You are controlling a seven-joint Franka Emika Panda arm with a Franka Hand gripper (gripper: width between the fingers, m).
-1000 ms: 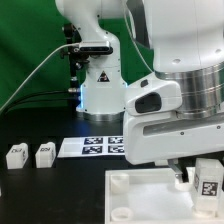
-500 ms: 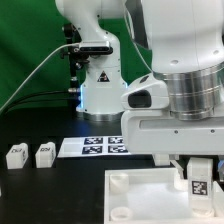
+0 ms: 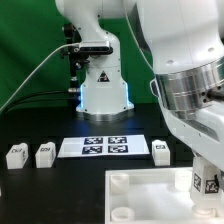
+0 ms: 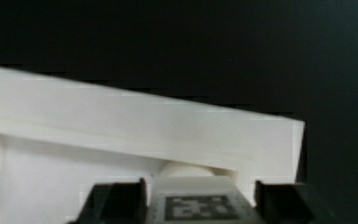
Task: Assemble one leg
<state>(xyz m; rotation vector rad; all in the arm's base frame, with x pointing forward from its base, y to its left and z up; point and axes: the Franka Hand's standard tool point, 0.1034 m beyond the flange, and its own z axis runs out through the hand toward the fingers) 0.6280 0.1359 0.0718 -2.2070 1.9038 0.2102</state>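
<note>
1. Black table (image 3: pixel 30 190) is carrying a white panel (image 3: pixel 150 195) with round corner sockets (image 3: pixel 118 182).
2. Robot's pincer (image 4: pixel 195 201) is pinching one leg (image 3: pixel 209 183) over the panel, near the table's edge at the exterior view's right.
3. Likely risk: a tilting leg missing the sockets and jamming.

Gripper (image 4: pixel 195 214) clamps tagged leg (image 4: pixel 197 203); white panel (image 4: pixel 140 120) behind.

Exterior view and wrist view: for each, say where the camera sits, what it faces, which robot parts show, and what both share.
Exterior view: off the arm, facing the arm's base across the black table; arm links fill the exterior view's right.
Wrist view: on the wrist, looking along the gripper; its fingers show.
Shared: the held leg and the white panel.
</note>
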